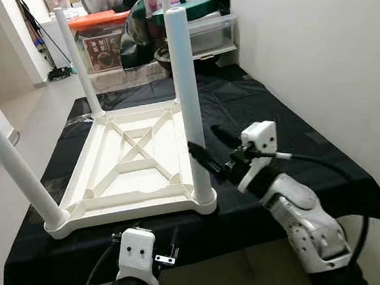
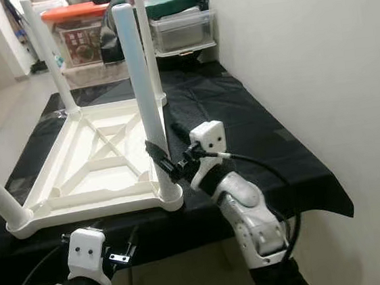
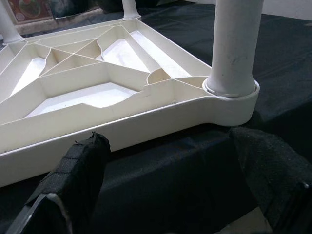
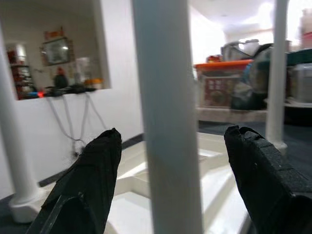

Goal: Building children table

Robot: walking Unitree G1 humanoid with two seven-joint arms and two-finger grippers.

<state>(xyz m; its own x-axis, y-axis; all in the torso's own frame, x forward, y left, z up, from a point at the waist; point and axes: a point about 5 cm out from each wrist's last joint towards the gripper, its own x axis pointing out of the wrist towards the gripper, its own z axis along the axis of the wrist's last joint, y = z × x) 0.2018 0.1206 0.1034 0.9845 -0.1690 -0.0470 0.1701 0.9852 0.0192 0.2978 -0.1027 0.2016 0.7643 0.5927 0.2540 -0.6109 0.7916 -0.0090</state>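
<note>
On the black-clothed workbench in the left eye view, the white plastic children's table lies upside down, legs up; it looks light, rigid and smooth. The right gripper stands spread beside the near-right leg, the likeliest hold. The left wrist view shows the left gripper spread, empty, off the tabletop's edge. In the right wrist view, fingers flank that leg untouching; its socket is cut off.
</note>
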